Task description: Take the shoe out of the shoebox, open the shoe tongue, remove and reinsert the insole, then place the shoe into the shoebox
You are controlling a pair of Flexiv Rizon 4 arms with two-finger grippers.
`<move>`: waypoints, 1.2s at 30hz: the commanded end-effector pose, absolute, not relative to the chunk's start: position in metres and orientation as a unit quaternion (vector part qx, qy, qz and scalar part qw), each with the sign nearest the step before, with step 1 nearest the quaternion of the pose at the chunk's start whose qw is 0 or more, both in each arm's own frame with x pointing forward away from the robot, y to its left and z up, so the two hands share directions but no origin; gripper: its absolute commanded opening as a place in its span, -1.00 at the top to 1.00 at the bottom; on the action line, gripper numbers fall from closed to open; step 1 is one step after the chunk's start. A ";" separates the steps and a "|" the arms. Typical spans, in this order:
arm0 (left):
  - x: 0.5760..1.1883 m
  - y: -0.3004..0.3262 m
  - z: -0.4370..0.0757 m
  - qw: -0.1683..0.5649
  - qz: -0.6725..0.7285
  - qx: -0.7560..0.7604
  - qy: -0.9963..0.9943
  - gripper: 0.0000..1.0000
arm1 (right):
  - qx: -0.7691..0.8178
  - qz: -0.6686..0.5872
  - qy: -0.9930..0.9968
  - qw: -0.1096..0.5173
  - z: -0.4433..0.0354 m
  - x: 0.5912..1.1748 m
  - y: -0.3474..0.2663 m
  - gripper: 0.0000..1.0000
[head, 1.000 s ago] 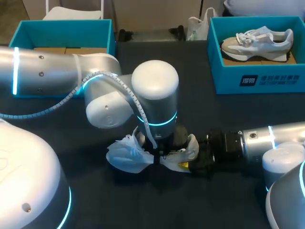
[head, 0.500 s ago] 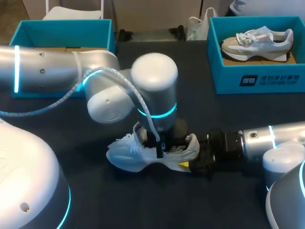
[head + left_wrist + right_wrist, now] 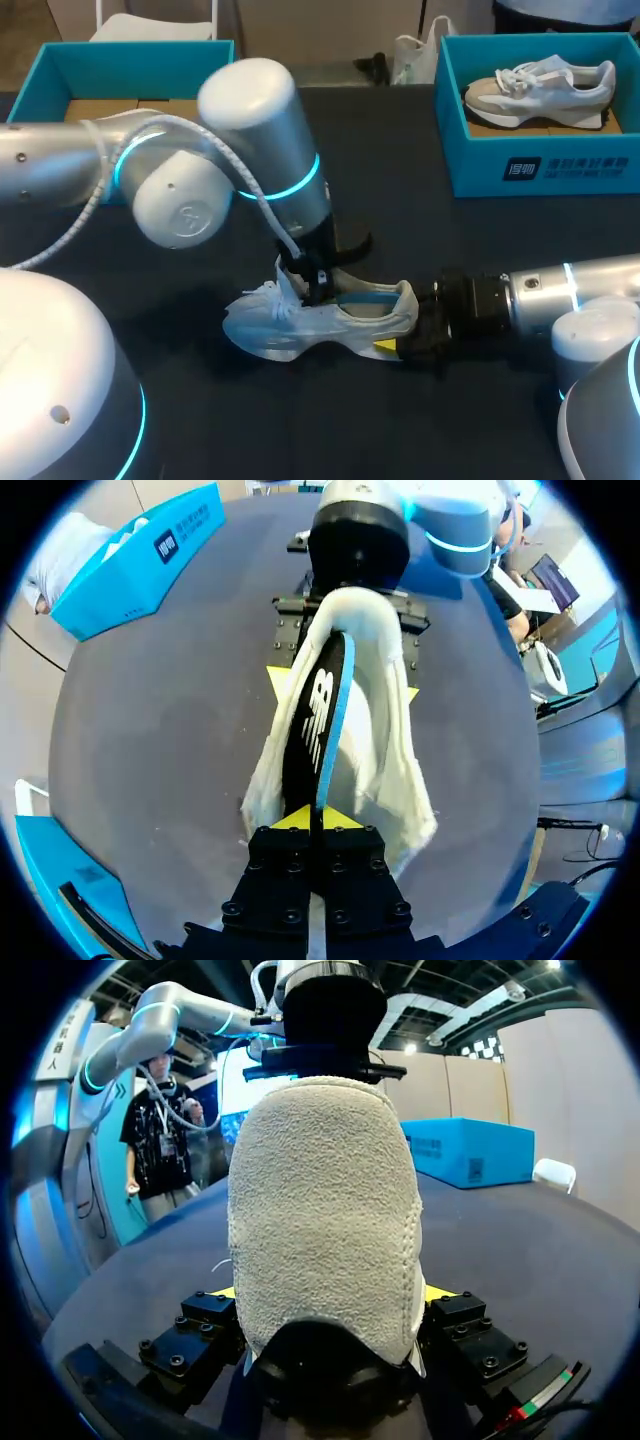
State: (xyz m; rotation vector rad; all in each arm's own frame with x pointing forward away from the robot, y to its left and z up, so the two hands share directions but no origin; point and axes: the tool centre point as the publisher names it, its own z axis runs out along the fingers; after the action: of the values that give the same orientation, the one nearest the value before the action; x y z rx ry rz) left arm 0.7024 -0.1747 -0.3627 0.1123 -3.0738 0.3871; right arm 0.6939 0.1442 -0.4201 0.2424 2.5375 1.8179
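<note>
Left fingers (image 3: 290, 818), pinched shut on the insole (image 3: 315, 720), should draw it straight out while right fingers (image 3: 440, 1295) clamp the shoe (image 3: 300, 325) at its heel.

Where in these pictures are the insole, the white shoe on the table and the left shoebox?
insole (image 3: 312, 730), left wrist view, its black upper face.
white shoe (image 3: 320, 330), head view, middle of its side.
left shoebox (image 3: 140, 62), head view, its far wall.

white characters stand on the front of the shoebox (image 3: 480, 165), a white letter logo on the insole (image 3: 312, 720).
</note>
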 end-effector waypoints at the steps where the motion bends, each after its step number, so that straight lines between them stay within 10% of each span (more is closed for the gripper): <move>1: 0.698 -0.166 -0.353 0.018 0.162 0.037 -0.986 1.00 | 0.078 0.578 0.812 0.006 -0.419 0.692 0.146 1.00; 36: 0.701 -0.182 -0.325 -0.022 0.239 0.100 -0.966 1.00 | 0.078 0.578 0.812 0.006 -0.419 0.692 0.146 1.00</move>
State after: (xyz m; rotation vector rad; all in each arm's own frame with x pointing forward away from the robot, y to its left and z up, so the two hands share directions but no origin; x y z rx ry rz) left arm 0.7021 -0.1782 -0.3271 0.3194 -3.0720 0.7634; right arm 0.6933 0.1443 -0.4199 0.2421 2.5377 1.8179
